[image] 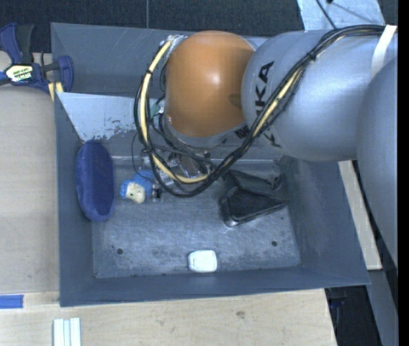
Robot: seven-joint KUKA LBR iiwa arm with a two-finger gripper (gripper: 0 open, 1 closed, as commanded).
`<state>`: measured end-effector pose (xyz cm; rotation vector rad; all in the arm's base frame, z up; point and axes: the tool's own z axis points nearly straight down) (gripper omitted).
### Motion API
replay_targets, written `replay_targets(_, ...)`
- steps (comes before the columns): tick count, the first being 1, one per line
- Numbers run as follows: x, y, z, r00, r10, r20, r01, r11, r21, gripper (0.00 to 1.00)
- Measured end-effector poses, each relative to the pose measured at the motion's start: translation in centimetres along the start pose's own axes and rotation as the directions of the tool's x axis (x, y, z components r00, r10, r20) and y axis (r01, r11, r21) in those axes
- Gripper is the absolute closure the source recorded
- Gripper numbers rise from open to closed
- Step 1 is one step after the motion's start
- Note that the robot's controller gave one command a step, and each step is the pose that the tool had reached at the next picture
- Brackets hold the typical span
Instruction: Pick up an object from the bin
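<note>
Orange cover (208,85) on the wrist sits nearest the camera and hides most of the gripper (181,167) below it. We cannot tell whether the gripper is open or closed. It is low in the bin (75,265), toward the back wall, between two things. A small white, yellow and blue toy (134,191) lies just to its left in the view, and a black wedge (251,197) lies just to its right. We judge one of these to be the pick target, but we cannot tell which.

Risks from this position:
- Off-centre closure. The gripper appears to be beside both things, not squarely over either. Closing here may nudge the toy aside. It may also catch only an edge of the wedge, which could then slip on the lift.
- Cable snag. Yellow and black cables (147,121) loop low beside the gripper, near the toy, and may drag it.
- Wall contact. The back wall is near, and a move that way may strike it.

Other contents:
- A blue oval pad (94,181) lies along the left wall, near the toy.
- A white block (203,261) lies near the front wall, well apart from the gripper.
- Neither blocks access to the toy or the wedge.
</note>
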<state>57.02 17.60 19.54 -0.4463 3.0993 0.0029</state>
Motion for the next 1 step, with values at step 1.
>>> replay_targets(1,-0.04,0.16,-5.71,1.0,-0.032,0.0,0.032,1.0,0.0,1.0)
